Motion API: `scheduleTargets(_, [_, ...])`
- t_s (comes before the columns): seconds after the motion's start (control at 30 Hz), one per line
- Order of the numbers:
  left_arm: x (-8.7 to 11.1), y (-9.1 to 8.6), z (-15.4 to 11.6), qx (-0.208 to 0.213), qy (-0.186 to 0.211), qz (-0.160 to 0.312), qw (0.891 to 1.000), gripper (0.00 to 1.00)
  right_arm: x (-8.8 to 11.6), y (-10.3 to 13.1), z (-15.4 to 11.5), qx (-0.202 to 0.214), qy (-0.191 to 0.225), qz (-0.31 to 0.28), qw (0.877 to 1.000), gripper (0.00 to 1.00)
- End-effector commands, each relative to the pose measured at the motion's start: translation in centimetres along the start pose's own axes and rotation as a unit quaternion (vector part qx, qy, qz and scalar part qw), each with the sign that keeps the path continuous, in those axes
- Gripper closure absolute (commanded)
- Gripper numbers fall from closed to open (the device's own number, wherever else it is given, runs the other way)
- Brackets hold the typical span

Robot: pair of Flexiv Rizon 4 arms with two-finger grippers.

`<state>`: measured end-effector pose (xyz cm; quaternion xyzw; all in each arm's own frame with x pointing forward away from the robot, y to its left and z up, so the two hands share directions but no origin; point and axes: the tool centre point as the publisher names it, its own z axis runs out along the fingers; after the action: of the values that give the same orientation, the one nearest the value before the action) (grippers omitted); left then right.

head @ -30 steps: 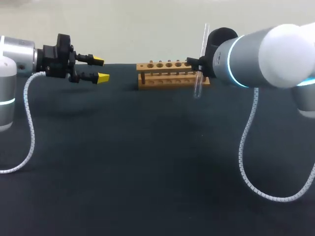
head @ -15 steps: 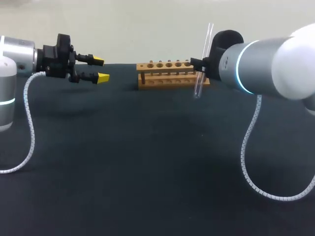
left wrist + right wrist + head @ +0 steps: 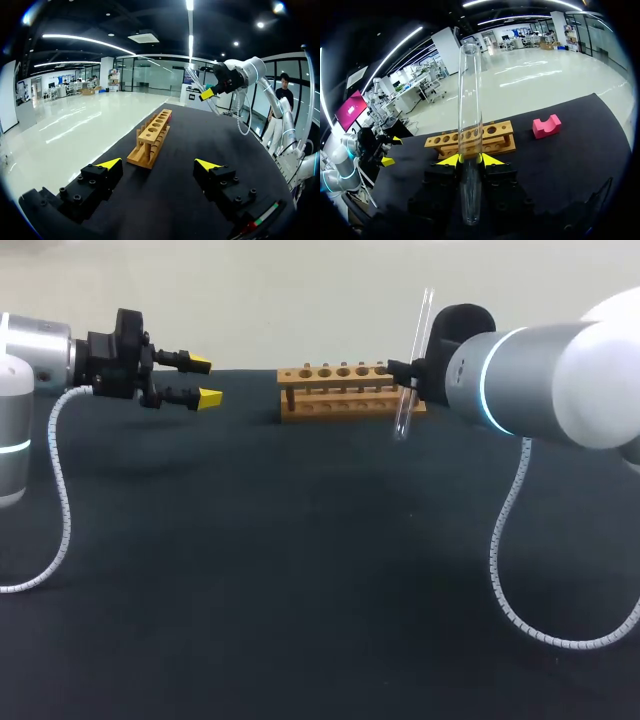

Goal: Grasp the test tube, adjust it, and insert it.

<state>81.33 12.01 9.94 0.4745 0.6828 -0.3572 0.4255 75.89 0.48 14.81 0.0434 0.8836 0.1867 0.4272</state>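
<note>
1. No writing on the table's things can be read from any view; the wooden rack (image 3: pixel 340 390) shows plain wood with a single row of round holes along its top.
2. The test tube (image 3: pixel 470 125) is in the air, not in the rack. The right gripper (image 3: pixel 470 160) is clamped on it, a yellow tip pressing the glass from each side. From the head view the tube stands nearly upright with a slight lean, open mouth up and rounded end down, overlapping the rack's right end.
3. The left gripper (image 3: pixel 205 380) hangs above the black table (image 3: pixel 300 570), well apart from the rack on its left. Its fingers are spread wide and nothing is between them.
4. A coiled white cable (image 3: pixel 60 490) droops from the left arm to the table, and another (image 3: pixel 500 540) loops down from the right arm. The right arm's thick grey body covers the table behind and to the right of the rack in the head view.
5. The right wrist view shows a pink block (image 3: pixel 546 126) with a scooped top, lying on the table just beyond one end of the rack. The head view does not show it.
6. The same view shows the grip closely — most of the tube's length lies ahead of the fingers, and the rounded end lies back toward the wrist.
7. The left wrist view looks down the rack lengthwise — it lies ahead between the open fingers, with the right arm and its tube past the far end.
</note>
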Motion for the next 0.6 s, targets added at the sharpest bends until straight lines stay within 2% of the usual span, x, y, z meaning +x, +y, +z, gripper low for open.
scheduleTargets(0.03, [0.1, 0.0, 0.0, 0.000, -0.002, 0.002, 1.000, 0.00, 0.0, 0.0, 0.0, -0.001, -0.001, 0.000, 1.000, 1.00])
scheduleTargets(0.23, [0.1, 0.0, 0.0, 0.000, -0.002, 0.002, 1.000, 0.00, -1.0, 0.2, 1.0, 0.018, -0.044, -0.003, 0.999, 1.00])
scheduleTargets(0.3, [0.1, 0.0, 0.0, 0.000, -0.002, 0.002, 1.000, 0.00, -1.6, 0.1, 1.4, 0.032, -0.073, 0.001, 0.997, 1.00])
scheduleTargets(0.6, [0.1, 0.0, 0.0, 0.000, -0.002, 0.002, 1.000, 0.00, -3.4, 1.0, 1.9, 0.035, -0.132, -0.015, 0.990, 1.00])
